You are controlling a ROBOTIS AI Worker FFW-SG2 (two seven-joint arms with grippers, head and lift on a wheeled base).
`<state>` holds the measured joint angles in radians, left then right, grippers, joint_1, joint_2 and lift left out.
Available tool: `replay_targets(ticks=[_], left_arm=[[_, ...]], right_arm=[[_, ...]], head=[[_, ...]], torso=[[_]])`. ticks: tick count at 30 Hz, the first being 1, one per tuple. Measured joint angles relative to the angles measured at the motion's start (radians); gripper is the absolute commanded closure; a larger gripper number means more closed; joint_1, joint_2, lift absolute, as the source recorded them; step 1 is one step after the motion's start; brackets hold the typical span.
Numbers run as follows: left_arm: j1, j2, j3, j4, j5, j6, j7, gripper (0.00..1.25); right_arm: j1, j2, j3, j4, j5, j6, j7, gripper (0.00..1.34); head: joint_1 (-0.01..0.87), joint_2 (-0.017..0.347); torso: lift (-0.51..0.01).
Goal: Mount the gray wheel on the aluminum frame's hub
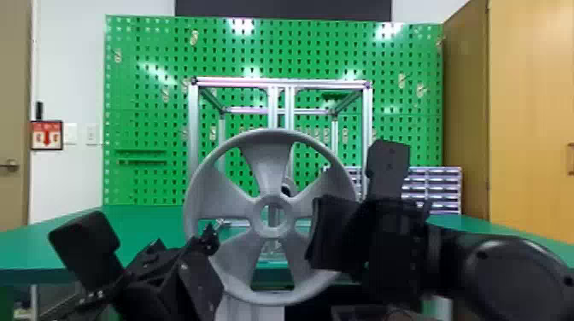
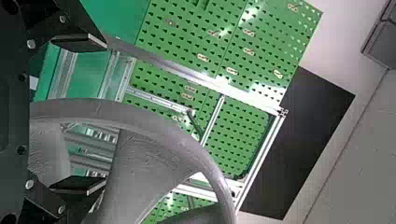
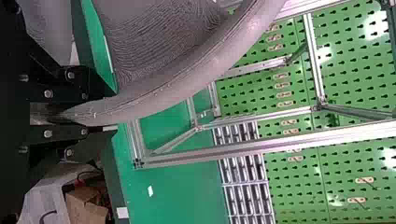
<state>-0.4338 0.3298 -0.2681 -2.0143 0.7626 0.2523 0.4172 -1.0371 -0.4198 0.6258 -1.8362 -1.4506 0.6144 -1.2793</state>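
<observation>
Jaws of right gripper [image 1: 359, 198] clamping gray wheel [image 1: 268, 170] by rim; left gripper's [image 1: 145, 237] gaping wide. Wheel hanging upright before aluminum frame [image 1: 194, 128], overlapping near edge of bench [image 1: 34, 252].

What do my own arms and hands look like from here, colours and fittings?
All matte black. The left hand has broad flat fingers with rounded corners and angular brackets dotted with silvery round screws. The right hand matches in colour and also has silvery screws. The right arm has a smooth, rounded, slightly glossy black housing with small dark round recesses.
</observation>
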Motion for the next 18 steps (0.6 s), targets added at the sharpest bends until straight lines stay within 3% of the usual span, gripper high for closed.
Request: replay_targets(ticks=[15,18], left_arm=[[-0.048,-0.009,-0.011,0.084,-0.017,-0.009,0.0,0.41],[-0.051,-0.01,-0.016,0.086,-0.017,-0.012,0.0,0.48]], right_arm=[[0.001,-0.004,0.0,0.0,-0.01,-0.005,0.0,1.26],[0.001,-0.005,0.0,0.0,-0.011,-0.007,0.0,1.26]], head=[[-0.005,0.006],[-0.005,0.006]], torso=[[-0.499],[-0.499]])
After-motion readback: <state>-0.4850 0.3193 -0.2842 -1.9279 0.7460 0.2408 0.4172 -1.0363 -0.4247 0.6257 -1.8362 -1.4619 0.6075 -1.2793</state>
